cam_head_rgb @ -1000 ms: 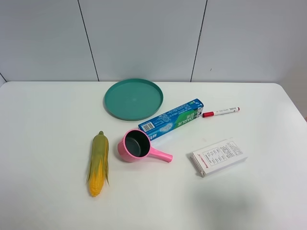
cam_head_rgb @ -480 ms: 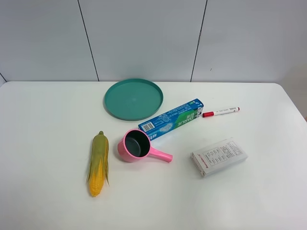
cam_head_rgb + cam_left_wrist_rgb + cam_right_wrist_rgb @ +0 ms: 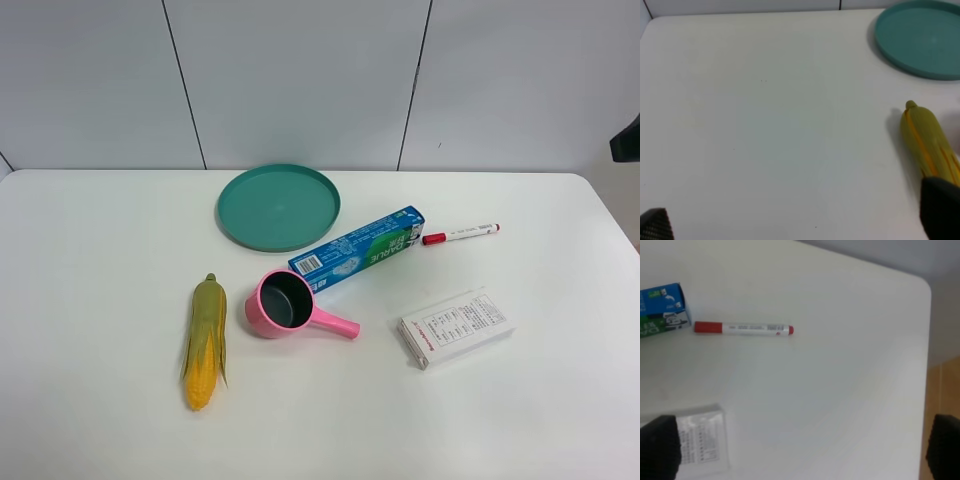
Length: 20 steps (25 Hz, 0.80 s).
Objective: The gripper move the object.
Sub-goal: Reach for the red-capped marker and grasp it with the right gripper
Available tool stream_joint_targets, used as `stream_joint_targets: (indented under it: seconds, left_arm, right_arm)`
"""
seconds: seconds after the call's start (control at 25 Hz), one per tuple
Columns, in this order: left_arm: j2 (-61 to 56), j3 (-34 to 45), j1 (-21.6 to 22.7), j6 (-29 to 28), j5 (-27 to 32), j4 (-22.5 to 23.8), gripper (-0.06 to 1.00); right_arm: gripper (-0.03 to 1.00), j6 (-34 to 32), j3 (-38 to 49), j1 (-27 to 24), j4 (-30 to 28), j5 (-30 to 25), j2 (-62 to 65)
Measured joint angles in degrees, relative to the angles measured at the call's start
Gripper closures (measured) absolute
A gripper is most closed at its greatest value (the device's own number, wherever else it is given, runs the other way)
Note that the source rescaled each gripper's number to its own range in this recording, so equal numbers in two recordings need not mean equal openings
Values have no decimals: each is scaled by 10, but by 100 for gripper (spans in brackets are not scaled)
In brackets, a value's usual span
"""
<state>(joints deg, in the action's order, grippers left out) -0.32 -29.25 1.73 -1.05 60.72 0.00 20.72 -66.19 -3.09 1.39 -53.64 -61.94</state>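
Exterior high view, left to right: you have the corn (image 3: 204, 342) lying on the tabletop (image 3: 90, 300), yellow end toward the front edge. Next is the green plate (image 3: 278, 206) at the back. In front of it is the pink scoop (image 3: 285, 305), mouth up, handle pointing right. The toothpaste box (image 3: 357, 249) lies slantwise between plate and scoop, its left end close to the scoop's rim. The pen (image 3: 460, 233) lies flat just beside that box's right end, red cap toward it; you cannot tell whether they touch. The white box (image 3: 456, 326) lies nearer the front, apart from the pen. A dark shape (image 3: 627, 140) cuts in at the right edge, with too little showing to name it.

Left wrist view: your left hand (image 3: 797, 220) stands wide, with only bare tabletop between its fingers (image 3: 655, 225). The corn's green end shows past one finger.

Right wrist view: your right hand (image 3: 800, 450) is spread wide and holds nothing. The pen lies ahead of it, clear of both fingers.
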Motion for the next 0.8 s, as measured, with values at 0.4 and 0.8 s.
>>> stream_joint_targets:
  seconds: [0.4,0.8]
  left_arm:
    - [0,0,0,0,0,0,-6]
    - [0,0,0,0,0,0,-6]
  right_arm:
    - [-3,81,-11,84,-1,105,-121]
    - [-3,-36,-11,94,-1,126,-226]
